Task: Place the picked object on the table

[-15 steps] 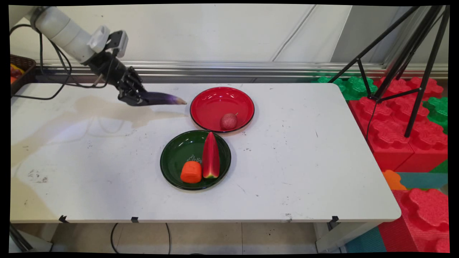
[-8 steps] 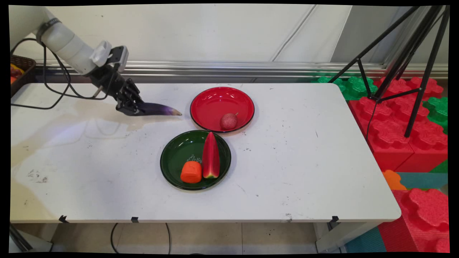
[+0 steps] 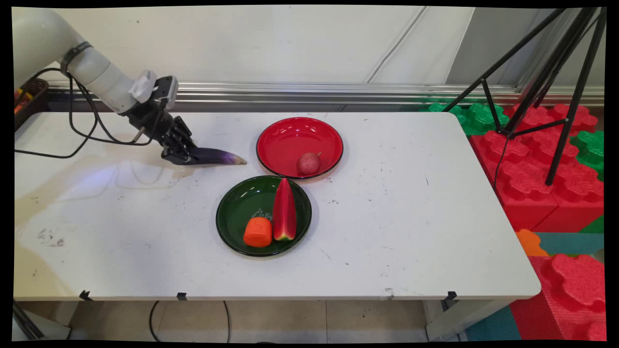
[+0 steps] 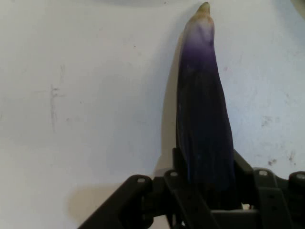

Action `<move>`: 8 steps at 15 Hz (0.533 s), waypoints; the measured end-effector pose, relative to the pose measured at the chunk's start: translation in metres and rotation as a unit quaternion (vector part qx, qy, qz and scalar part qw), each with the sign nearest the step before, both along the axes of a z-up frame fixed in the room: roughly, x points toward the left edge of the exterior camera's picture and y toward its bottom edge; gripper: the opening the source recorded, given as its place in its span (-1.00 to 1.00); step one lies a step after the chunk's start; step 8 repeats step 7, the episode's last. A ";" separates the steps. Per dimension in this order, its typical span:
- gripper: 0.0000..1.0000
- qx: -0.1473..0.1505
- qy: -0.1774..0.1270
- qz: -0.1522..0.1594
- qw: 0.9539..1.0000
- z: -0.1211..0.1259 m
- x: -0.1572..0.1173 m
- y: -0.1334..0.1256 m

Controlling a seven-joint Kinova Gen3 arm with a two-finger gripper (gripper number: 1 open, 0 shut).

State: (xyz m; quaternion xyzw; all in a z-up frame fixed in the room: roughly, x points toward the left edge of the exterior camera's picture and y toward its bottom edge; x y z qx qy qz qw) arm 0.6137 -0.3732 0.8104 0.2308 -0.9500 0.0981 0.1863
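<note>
The gripper (image 3: 186, 155) is low over the white surface (image 3: 411, 232), on its far left part, and its black fingers (image 4: 178, 191) are pinched on the thick end of a dark purple eggplant (image 3: 217, 156). The eggplant lies nearly level, its pale tapered tip pointing toward the red plate (image 3: 285, 140) and stopping short of that plate's rim; whether its underside touches the surface cannot be told. In the hand view the eggplant (image 4: 205, 114) runs straight up from between the fingers, dark purple for most of its length and fading to a pale tip near the top edge. The red plate sits just past the middle of the surface and carries a small round reddish fruit (image 3: 308, 163) with a short stem, near its front rim. Just in front of it is a dark green plate (image 3: 237, 212), the two rims close together or touching. On the green plate a watermelon slice (image 3: 284, 210) lies lengthwise, and an orange chunk (image 3: 258, 232) sits just beside its lower left.
</note>
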 end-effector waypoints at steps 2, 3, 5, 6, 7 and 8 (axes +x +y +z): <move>1.00 -0.001 0.003 0.002 1.000 -0.005 0.000 -0.001; 1.00 -0.001 0.005 0.003 1.000 -0.006 0.000 -0.001; 1.00 -0.002 0.011 0.003 1.000 -0.007 0.000 -0.001; 1.00 -0.002 0.013 0.003 1.000 -0.007 0.000 0.000; 1.00 -0.003 0.015 0.003 1.000 -0.006 0.000 0.000; 1.00 -0.003 0.015 0.003 1.000 -0.006 0.000 0.000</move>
